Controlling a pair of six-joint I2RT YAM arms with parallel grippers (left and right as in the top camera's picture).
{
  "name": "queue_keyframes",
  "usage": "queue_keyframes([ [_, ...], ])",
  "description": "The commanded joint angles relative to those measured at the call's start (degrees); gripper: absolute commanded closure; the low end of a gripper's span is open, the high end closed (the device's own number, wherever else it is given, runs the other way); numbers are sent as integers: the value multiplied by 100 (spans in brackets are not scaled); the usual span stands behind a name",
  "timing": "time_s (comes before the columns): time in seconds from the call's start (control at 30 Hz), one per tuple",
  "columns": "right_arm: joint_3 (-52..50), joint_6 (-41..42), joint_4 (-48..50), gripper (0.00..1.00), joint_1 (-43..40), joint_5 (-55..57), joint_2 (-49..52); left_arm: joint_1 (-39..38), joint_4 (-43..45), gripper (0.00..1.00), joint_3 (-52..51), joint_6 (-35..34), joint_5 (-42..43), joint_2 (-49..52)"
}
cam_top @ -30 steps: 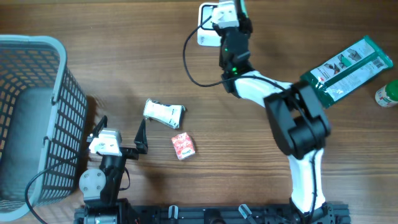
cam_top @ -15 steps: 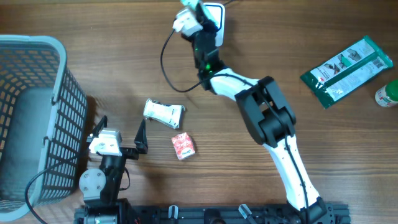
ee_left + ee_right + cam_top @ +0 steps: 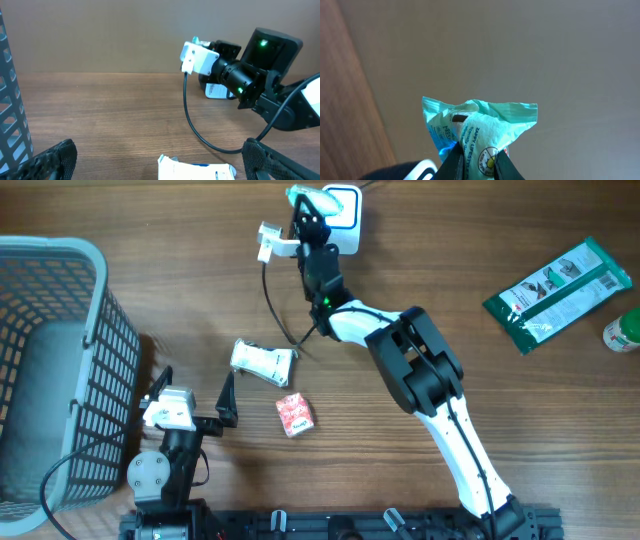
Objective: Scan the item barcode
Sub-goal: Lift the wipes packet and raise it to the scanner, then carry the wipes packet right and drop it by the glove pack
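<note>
**Item.** The mint-green crumpled plastic packet [image 3: 485, 122] was noted clamped by its lower end in the right gripper [image 3: 472, 159], the jaws nearly together on the film. It was held off the counter at the far edge, just beside the white square scanner block [image 3: 343, 202].

**Progress (judged).** The item was in hand and at the scanner, but the scan itself was not confirmed. A small dark mark was seen on the packet but could not be read as a barcode. Whether any code faced the scanner could not be told. Presenting the code and then setting the packet aside were taken as left to do.

**Other gripper.** The left gripper [image 3: 195, 387] was recorded with its jaws wide apart and nothing held. It was raised at the near left of the brown wooden counter [image 3: 120, 210], next to the grey plastic mesh basket [image 3: 60, 360].

**Views compared.**
- The print and the grip on the packet were shown only by the right wrist view; overhead, the packet was reduced to a sliver of green.
- The layout was given only overhead: a white crumpled pouch [image 3: 263, 362] and a small red sachet [image 3: 294, 415] lay near the left gripper, and a long green printed bag [image 3: 558, 285] lay well apart at the right.
- A green light [image 3: 262, 44] lit on the right arm's housing was shown most plainly by the left wrist view.
</note>
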Motion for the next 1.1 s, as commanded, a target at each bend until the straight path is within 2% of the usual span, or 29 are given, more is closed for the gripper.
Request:
queue_keyframes([
  [0.0,17,-334,-227,96,-66,-138,146,46,-20,0,-26,-55,-11,-33],
  [0.13,-33,140,-1086,96,-13,-92,173,46,-20,0,-26,-55,-11,-33],
  [0.27,-129,118,-1185,96,105,-7,133,46,-20,0,-26,-55,-11,-33],
  [0.37,-129,267,-1176,96,149,461,-476,46,-20,0,-26,-55,-11,-33],
  [0.43,-129,474,-1523,96,138,938,-1220,46,-20,0,-26,-55,-11,-33],
  [0.5,-129,1235,-2334,96,48,1596,-2063,46,-20,0,-26,-55,-11,-33],
  [0.6,-129,2321,-4273,96,-409,2422,-2931,46,-22,0,-26,-55,-11,-33],
  [0.63,-129,3283,-5453,96,-813,2470,-3185,46,-20,0,-26,-55,-11,-33],
  [0.67,-129,4594,-6966,96,-1429,2013,-3342,46,-20,0,-26,-55,-11,-33],
  [0.7,-168,6113,-8585,96,-2564,437,-3272,46,-20,0,-26,-55,-11,-33],
  [0.73,-190,7012,-9009,96,-3366,-540,-3130,46,-20,0,-26,-55,-11,-33],
  [0.83,-190,8791,-9608,96,-4503,-1244,-2798,46,-20,0,-26,-55,-11,-33],
  [0.93,-190,9718,-10124,96,-5239,-1040,-2634,46,-20,0,-26,-55,-11,-33],
  [1.03,-188,9851,-10297,96,-5650,-940,-2636,46,-20,0,-26,-55,-11,-33],
  [1.07,-188,9853,-10347,69,-5702,-940,-2636,46,-20,0,-26,-55,-11,-33],
])
